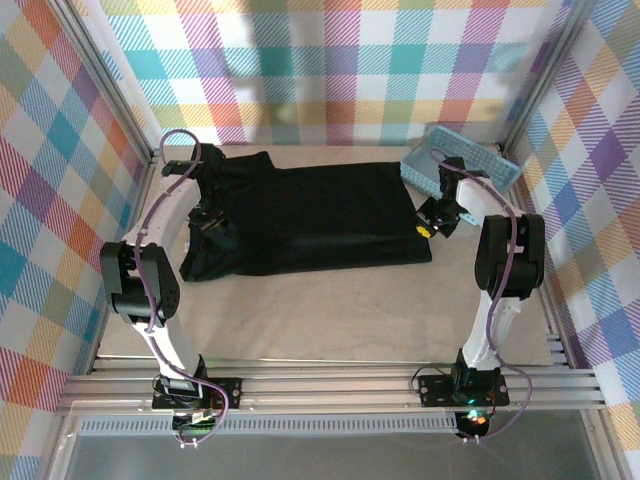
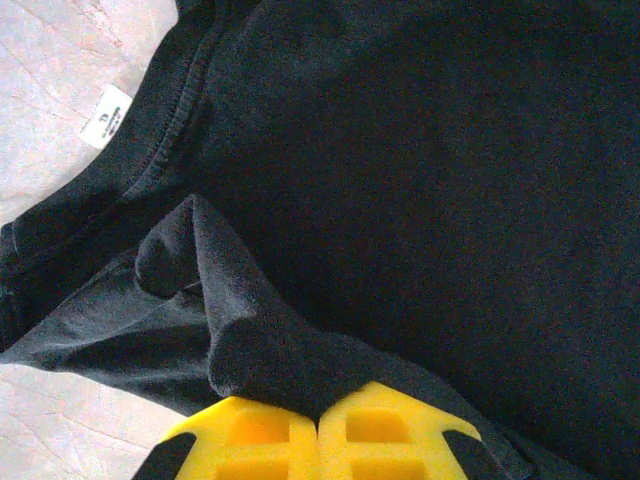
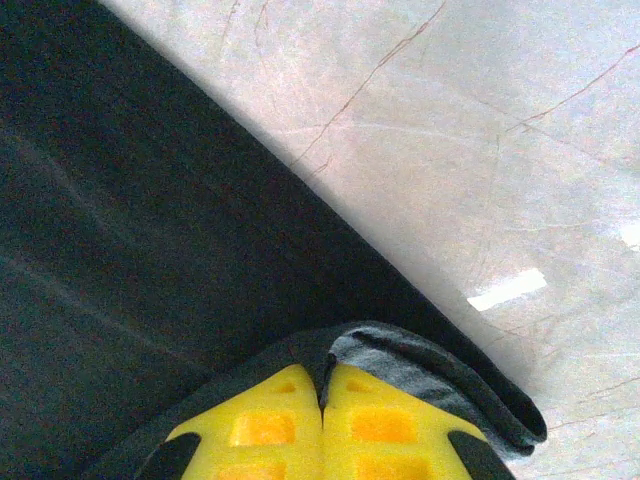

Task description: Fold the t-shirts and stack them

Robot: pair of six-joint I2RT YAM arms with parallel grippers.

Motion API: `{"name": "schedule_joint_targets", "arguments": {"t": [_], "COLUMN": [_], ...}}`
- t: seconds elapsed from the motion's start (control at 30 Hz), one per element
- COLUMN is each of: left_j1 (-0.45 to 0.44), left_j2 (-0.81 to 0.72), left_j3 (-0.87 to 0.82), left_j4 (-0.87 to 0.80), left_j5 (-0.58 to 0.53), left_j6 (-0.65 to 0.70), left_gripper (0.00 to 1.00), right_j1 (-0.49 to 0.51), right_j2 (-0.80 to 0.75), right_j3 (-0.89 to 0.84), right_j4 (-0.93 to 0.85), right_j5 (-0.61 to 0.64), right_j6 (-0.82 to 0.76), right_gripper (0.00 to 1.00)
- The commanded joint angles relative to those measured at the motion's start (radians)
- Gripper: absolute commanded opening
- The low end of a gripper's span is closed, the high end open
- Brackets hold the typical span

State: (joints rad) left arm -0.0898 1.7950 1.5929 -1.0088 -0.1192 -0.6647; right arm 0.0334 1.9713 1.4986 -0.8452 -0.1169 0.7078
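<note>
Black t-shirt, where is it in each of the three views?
Top external: t-shirt spread mid-table.
Left wrist: t-shirt across the frame, collar tag upper left, fold pinched by left gripper.
Right wrist: t-shirt on the left side, hem diagonal, corner pinched by right gripper.
Shared landmark: the pale table beside the t-shirt.

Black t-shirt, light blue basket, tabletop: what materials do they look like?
Black short-sleeved t-shirt: soft matte knit fabric, likely cotton; it bunches and has a stitched collar.
Light blue mesh basket: rigid plastic, by its moulded grid.
Pale tabletop: smooth, slightly glossy, marble-like veins; maybe laminate.
</note>
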Motion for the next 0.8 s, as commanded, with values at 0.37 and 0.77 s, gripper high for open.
{"name": "schedule_joint_targets", "arguments": {"t": [0.37, 0.77], "left_j1": [0.042, 0.056], "left_j2": [0.069, 0.168], "left_j3": [0.072, 0.168], "left_j4": [0.049, 0.035], "left_j5": [-0.003, -0.023], "left_j6": [0.033, 0.067], "left_gripper": [0.00, 0.25], "right_j1": [-0.001, 0.002], "right_j2": [0.063, 0.109], "right_j3": [0.107, 0.164], "right_j4": [-0.052, -0.071], "right_j5": [-0.012, -0.025], "right_j6": [-0.022, -0.038], "right_gripper": [0.00, 0.13]}}
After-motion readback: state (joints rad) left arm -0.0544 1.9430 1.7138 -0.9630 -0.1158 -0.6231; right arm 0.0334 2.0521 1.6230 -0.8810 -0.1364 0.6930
